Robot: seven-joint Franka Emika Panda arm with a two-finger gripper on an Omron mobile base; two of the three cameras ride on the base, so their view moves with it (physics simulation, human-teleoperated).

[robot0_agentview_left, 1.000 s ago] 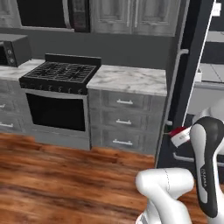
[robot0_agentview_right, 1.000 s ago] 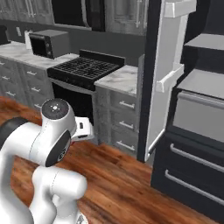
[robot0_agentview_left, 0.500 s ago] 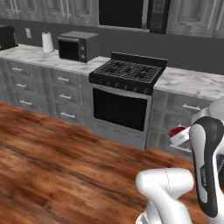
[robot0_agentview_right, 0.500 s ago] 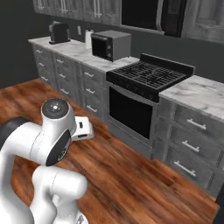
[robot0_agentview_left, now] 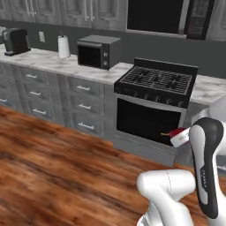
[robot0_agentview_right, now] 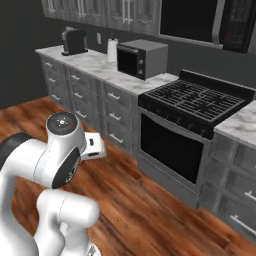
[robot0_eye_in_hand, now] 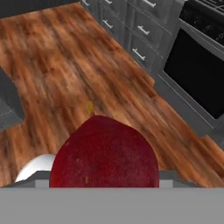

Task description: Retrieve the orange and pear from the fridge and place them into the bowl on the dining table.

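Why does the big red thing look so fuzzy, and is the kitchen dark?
In the hand view, the dark-red fruit sits right against the camera, so it looks huge and soft-edged; the wooden floor looks smeared too. In the left base view, the lighting is dim and even, and the stove shows no glare.

Your arm (robot0_agentview_right: pixel 55 165) is glossy white with rounded, bulbous links. A dark oval panel (robot0_agentview_left: pixel 206 167) runs along one link, beside the stove (robot0_agentview_left: pixel 154 106), bearing faint small lettering. One joint ends in a grey round cap (robot0_agentview_right: pixel 62 121) with tiny dots.
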